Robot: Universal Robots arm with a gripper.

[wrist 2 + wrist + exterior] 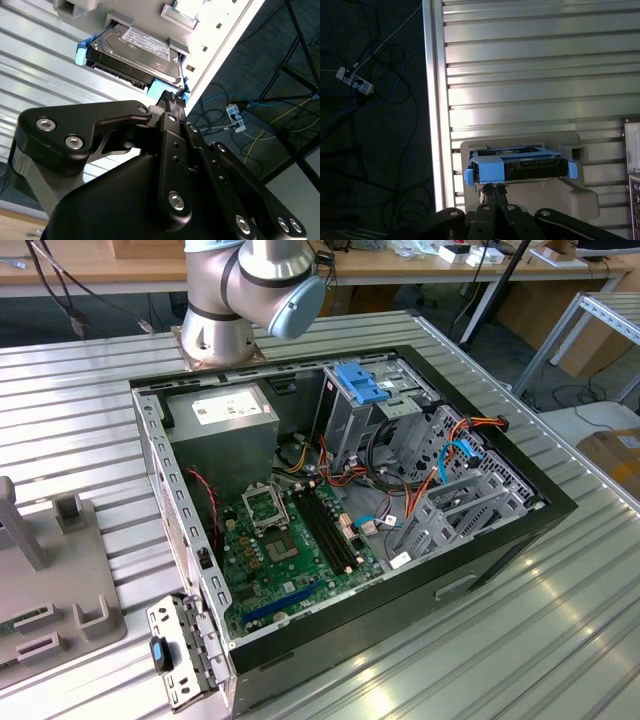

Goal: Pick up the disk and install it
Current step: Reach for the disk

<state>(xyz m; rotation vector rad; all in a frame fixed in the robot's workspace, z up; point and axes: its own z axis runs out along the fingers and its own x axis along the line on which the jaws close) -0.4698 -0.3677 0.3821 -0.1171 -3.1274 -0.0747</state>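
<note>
- My gripper [172,100] has its fingers [170,120] pressed together into one narrow tip. That tip is over the disk [135,50].
- I cannot tell whether a lip of the blue frame [156,91] is caught between the fingers, or whether the tip is butted against it at all.
- The disk stands on edge with its label facing sideways in a grey holder [575,197]. The holder's raised blocks stand at its sides, which I judge keeps it square and always in the same place for me to find.
- The holder stands near the edge of the ribbed metal table [520,65], with the floor and its cables just past that edge. In the first wrist view the disk [520,167] shows its blue end towards my gripper [495,189], so I am lined up on the plastic and not on the metal body.
- The computer case [500,550] lies on its side with the cover off and its inside open from above. The tall metal cage [345,425] stands inside it.
- The disk rests in its holder and is not in the case, so I judge that the install has not begun.
</note>
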